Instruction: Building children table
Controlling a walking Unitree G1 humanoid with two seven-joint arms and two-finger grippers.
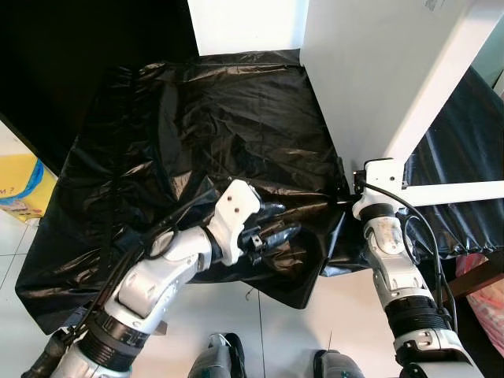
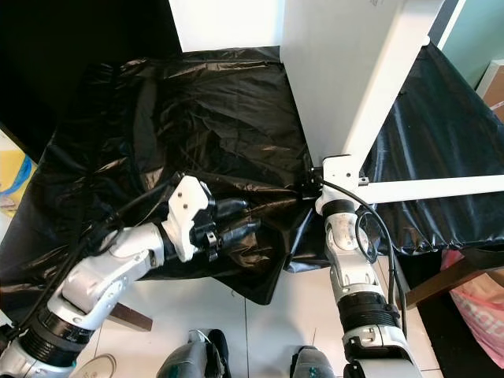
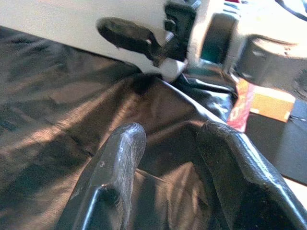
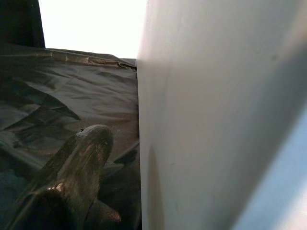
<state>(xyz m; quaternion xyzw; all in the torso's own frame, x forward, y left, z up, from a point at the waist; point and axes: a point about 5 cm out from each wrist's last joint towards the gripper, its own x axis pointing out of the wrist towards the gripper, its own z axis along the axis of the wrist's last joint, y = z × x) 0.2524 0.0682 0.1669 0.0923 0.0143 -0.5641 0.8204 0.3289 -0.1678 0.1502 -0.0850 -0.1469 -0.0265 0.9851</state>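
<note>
Here white table top [image 1: 354,71] on edge (leg [image 1: 441,87] sticking out right), right gripper [image 1: 346,191] clasping it; left gripper [image 1: 276,234] parted.

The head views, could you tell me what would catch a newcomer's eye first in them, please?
A crumpled black plastic sheet covers the whole work surface in front of the robot. On the right stands a white table panel with a white leg sticking out to its right, and the right claw is pressed against the panel's lower corner. The left claw hovers open over the sheet's front edge, pointing toward that corner.
</note>
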